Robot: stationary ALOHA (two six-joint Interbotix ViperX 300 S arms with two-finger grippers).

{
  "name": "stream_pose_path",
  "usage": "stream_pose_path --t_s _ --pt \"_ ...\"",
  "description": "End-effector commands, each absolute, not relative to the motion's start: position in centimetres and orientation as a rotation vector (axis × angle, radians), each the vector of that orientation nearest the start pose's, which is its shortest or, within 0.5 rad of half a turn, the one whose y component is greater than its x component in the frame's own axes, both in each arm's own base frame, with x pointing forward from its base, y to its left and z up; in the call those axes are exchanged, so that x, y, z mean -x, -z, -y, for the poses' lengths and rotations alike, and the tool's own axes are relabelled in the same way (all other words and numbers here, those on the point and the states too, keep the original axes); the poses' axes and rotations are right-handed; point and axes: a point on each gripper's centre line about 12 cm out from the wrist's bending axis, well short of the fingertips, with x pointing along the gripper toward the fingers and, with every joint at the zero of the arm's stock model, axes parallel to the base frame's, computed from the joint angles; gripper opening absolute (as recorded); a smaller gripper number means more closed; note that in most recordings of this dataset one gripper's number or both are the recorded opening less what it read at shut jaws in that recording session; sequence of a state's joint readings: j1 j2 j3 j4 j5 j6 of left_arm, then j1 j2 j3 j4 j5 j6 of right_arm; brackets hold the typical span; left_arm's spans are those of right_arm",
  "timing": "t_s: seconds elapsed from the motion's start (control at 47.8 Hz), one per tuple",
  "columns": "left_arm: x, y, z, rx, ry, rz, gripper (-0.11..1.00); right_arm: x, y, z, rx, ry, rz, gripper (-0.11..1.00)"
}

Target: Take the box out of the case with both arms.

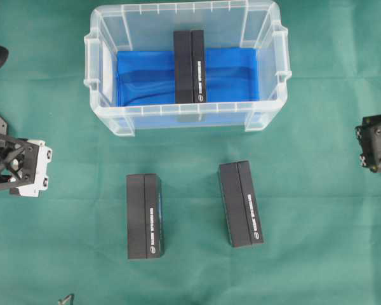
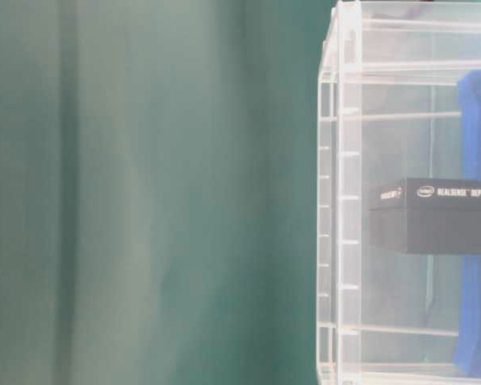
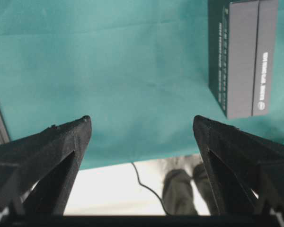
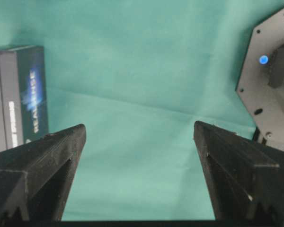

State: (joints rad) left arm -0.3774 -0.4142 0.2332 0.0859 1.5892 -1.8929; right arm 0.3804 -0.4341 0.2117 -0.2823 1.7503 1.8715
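Observation:
The clear case (image 1: pixel 108 121) stands at the back middle of the green cloth, with a blue liner (image 1: pixel 228 73) on its bottom. One black box (image 1: pixel 190 67) lies inside it, across the liner. The table-level view shows the case wall (image 2: pixel 341 200) and this box (image 2: pixel 441 216) through it. My left gripper (image 1: pixel 16 166), with the white plate, is at the far left edge, open and empty (image 3: pixel 142 124). My right gripper (image 1: pixel 376 143) is at the far right edge, open and empty (image 4: pixel 139 130). Both are well away from the case.
Two more black boxes lie on the cloth in front of the case, one at the left (image 1: pixel 144 216) and one at the right (image 1: pixel 240 203). The left wrist view shows one (image 3: pixel 244 56), the right wrist view another (image 4: pixel 16 97). A grey arm base plate (image 4: pixel 270 71) is by the right gripper.

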Motion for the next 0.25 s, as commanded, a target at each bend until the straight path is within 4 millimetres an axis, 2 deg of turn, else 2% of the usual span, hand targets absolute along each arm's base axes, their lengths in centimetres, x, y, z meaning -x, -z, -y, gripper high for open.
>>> stream_pose_path --t_s 0.0,0.23 --pt "-23.25 -36.86 8.19 1.248 -1.037 -1.067 0.89 -21.97 -38.05 -5.4 -1.082 1.186 -0.937 0.9" --pt "-23.25 -36.86 8.19 1.248 -1.037 -1.067 0.89 -22.0 -38.05 -5.41 -1.084 1.183 -0.936 0.9"
